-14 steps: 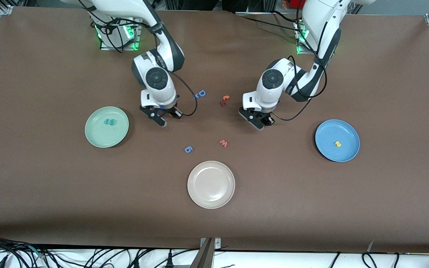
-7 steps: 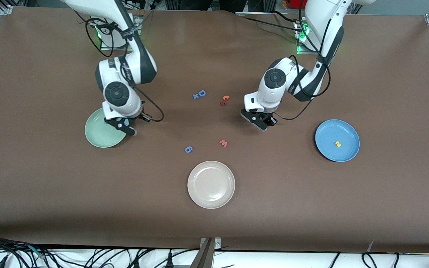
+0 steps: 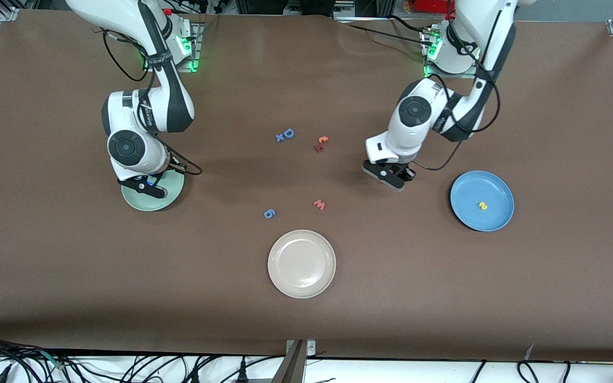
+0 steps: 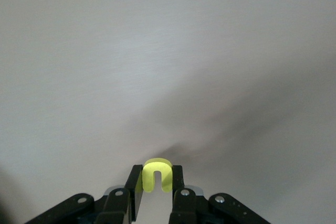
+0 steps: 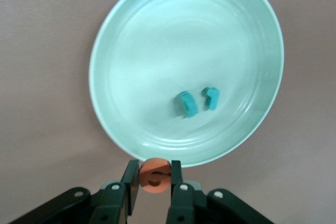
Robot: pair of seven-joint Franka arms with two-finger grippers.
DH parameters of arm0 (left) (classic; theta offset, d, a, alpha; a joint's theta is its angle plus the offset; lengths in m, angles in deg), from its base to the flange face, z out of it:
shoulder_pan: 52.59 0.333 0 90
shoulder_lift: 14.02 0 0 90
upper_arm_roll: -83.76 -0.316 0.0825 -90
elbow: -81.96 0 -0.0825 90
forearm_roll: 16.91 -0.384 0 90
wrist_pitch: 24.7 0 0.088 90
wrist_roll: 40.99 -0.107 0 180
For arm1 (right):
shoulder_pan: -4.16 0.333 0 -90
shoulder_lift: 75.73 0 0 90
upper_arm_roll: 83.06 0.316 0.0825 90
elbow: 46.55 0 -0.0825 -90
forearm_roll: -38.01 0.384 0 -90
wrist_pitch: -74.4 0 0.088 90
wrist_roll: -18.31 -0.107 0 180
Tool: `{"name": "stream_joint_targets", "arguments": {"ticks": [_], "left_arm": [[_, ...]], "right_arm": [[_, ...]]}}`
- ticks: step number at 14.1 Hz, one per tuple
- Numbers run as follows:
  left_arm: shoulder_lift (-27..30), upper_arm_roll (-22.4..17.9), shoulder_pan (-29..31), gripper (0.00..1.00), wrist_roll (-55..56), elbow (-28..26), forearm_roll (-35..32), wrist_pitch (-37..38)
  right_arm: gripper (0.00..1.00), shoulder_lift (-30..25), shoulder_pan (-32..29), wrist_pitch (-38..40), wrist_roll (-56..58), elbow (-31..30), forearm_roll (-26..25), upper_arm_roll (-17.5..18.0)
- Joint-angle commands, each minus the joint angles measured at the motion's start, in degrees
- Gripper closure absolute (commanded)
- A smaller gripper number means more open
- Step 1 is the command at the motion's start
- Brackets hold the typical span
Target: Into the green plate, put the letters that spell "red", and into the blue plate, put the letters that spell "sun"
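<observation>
My right gripper (image 3: pixel 149 189) hangs over the green plate (image 3: pixel 172 187), shut on the round orange "e" (image 5: pixel 155 176). In the right wrist view the green plate (image 5: pixel 173 51) holds two teal letters, a "d" shape (image 5: pixel 187 104) and a thin "r" (image 5: pixel 211 97). The right gripper (image 5: pixel 155 172) is above the plate's rim. My left gripper (image 3: pixel 393 180) is over bare table, between the table's middle and the blue plate (image 3: pixel 469 191). It is shut on a yellow "u" (image 4: pixel 156 176). A yellow "s" (image 3: pixel 482 205) lies in the blue plate.
A beige-white plate (image 3: pixel 301 263) sits nearer the front camera at mid-table. Loose letters lie in the middle: a blue "D" (image 3: pixel 288 133), an orange and red pair (image 3: pixel 321 143), a red "w" (image 3: pixel 319 204) and a blue "6" (image 3: pixel 269 213).
The right arm carried the orange "e" from mid-table toward its end of the table, to over the green plate. The left arm shifted toward the blue plate with the yellow "u".
</observation>
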Motion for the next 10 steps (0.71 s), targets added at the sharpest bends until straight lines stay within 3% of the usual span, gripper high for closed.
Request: {"name": "stream_joint_targets", "arguments": {"ticks": [1, 3, 4, 5, 6, 7, 10], "left_arm": [[3.9, -5.7, 1.0, 0.96, -9.1, -3.0, 1.1, 1.0], [4.7, -9.7, 1.8, 0.96, -14.8, -3.6, 1.2, 1.0], [4.7, -11.6, 1.8, 0.96, -17.8, -3.7, 1.2, 1.0], [4.5, -12.9, 1.8, 0.96, -20.0, -3.7, 1.3, 1.0], [4.5, -13.8, 1.9, 0.96, -21.0, -3.7, 1.3, 1.0], [4.5, -14.4, 2.1, 0.96, -21.4, -3.7, 1.3, 1.0], [4.3, -16.7, 2.4, 0.96, -21.8, -3.6, 2.0, 1.0]], "right_arm": [[0.87, 2.3, -2.0, -2.5, 4.6, -0.1, -0.2, -0.4], [0.79, 4.1, -2.7, -4.3, 5.5, 0.0, 0.0, -0.4], [0.45, 4.1, -2.7, -4.3, 5.5, 0.1, 0.1, -0.4], [0.19, 4.0, -2.7, -4.3, 5.4, 0.2, 0.2, -0.5], [0.08, 3.8, -2.7, -4.2, 5.5, 0.3, 0.2, -0.5], [0.01, 3.5, -2.7, -3.8, 5.5, 0.4, 0.1, -0.5], [0.00, 0.4, -2.6, -2.2, 5.6, 1.0, 0.1, -0.5]]}}
